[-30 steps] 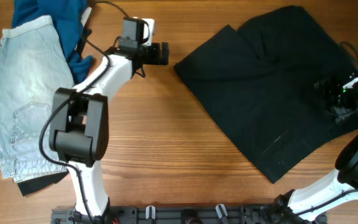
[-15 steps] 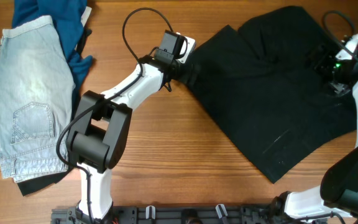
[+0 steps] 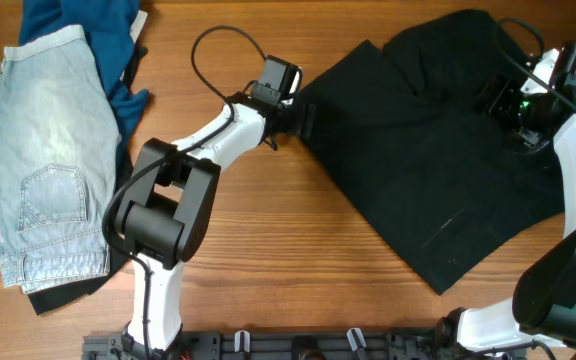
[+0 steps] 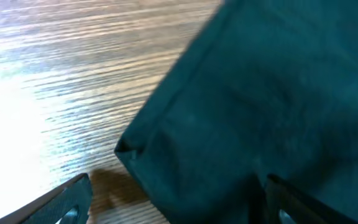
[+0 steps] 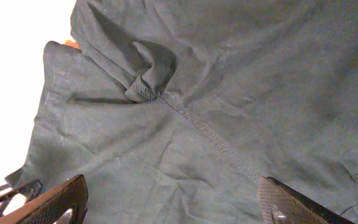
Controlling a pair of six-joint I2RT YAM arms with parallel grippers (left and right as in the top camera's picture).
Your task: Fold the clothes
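Observation:
A black garment lies spread flat on the right half of the wooden table. My left gripper is open at its left corner; in the left wrist view the corner lies between the spread fingers. My right gripper is open above the garment's upper right part, where a seam and a bunched fold show ahead of its fingers. A pile of clothes with light denim shorts on top lies at the far left.
Blue fabric lies under the denim at the top left, and a dark piece sticks out below it. Bare wooden table lies between pile and garment. A black rail runs along the front edge.
My left gripper moved right from the bare table to the black garment's left corner. My right gripper moved up from the garment's right edge to its upper right part.

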